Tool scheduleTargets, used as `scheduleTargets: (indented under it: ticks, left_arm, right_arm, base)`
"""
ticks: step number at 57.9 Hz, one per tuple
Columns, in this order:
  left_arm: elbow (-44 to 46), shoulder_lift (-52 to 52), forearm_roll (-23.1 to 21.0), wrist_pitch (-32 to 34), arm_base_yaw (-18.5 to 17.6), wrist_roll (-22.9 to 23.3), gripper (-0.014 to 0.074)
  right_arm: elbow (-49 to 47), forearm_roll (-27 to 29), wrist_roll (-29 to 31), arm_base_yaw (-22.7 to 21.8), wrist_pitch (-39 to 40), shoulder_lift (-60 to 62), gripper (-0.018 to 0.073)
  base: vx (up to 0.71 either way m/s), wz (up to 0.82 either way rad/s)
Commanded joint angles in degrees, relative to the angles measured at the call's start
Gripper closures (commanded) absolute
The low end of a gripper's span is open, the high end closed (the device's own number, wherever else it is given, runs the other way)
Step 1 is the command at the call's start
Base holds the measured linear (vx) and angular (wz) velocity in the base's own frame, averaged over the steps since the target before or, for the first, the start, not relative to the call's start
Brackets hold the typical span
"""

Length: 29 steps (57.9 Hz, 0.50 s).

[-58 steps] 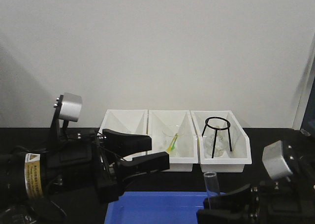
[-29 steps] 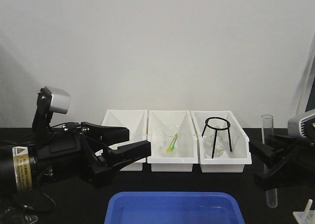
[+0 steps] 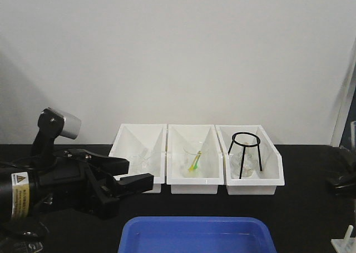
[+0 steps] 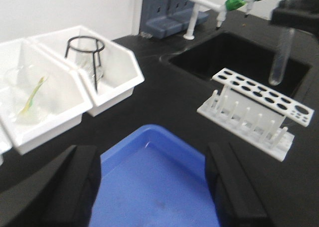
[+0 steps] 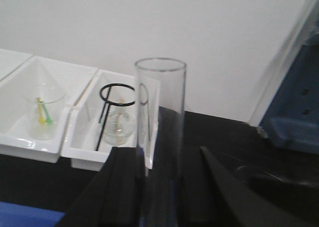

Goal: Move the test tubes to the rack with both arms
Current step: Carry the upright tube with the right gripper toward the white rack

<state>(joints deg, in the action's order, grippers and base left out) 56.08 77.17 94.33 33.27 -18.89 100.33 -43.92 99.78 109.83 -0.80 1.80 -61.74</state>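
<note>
Your right claw [image 5: 159, 187] is closed on the clear, round-bottomed test tube [image 5: 160, 102]. Its fingers press from both sides around the tube's middle, so the open rim stands above them. In the left wrist view the rounded end hangs below the claw. The tube is upright in the air over the far holes of the small white two-tiered plastic rack [image 4: 251, 112] and is not touching it. The rack stands on the black bench [image 4: 149, 82], just beside the sunken black sink [image 4: 234, 57] and near the blue plastic tray [image 4: 149, 187]. I see no tubes in its holes.

Your left claw [image 3: 137, 172] is spread wide and holds nothing. It points forward, well above the tray's height.

Expect the tube to be light and stiff, with a smooth wall that can slip under a loose grip. I cannot tell whether it is glass or plastic, so treat it as breakable. The mid-body hold looks sound, since it leaves the lower end free to enter a hole. Press only firmly enough to stop it sliding. Bring it down straight, because a tilted end may catch on a hole's edge, and the rack looks light enough to skid or tip.
</note>
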Motion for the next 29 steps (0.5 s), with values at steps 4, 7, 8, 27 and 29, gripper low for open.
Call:
scheduleTargets:
  ticks: [4,7,8,27,29]
  left_arm:
    - [1.6,-2.7,3.8,0.2,2.6,7.1,0.0095]
    - [1.6,-2.9,5.7,0.4,3.5,9.0,0.0104]
    - [1.6,-3.0,6.1,0.4,3.8,9.6,0.0108]
    - [-2.6,-6.7,8.7,0.2,9.7,11.0,0.0156]
    - [-3.8,-7.1,8.7,0.2,10.2,10.9,0.0169]
  right_arm:
    - [-1.9,2.5,-0.6,-7.8,-2.1,2.4,0.0566]
    - [-1.9,2.5,-1.0,-10.8,-4.3,2.6,0.0566]
    - [-1.9,2.5,-1.1,-12.0,-5.3,2.6,0.0566]
    - [-1.7,2.5,-3.0,-24.7,-17.0,1.6,0.0566]
    - [-1.7,2.5,-3.0,-24.8,-17.3,1.1,0.0566]
  base:
    - [0.00,0.00]
    - [0.00,0.00]
    - [0.00,0.00]
    - [0.00,0.00]
    - [0.00,0.00]
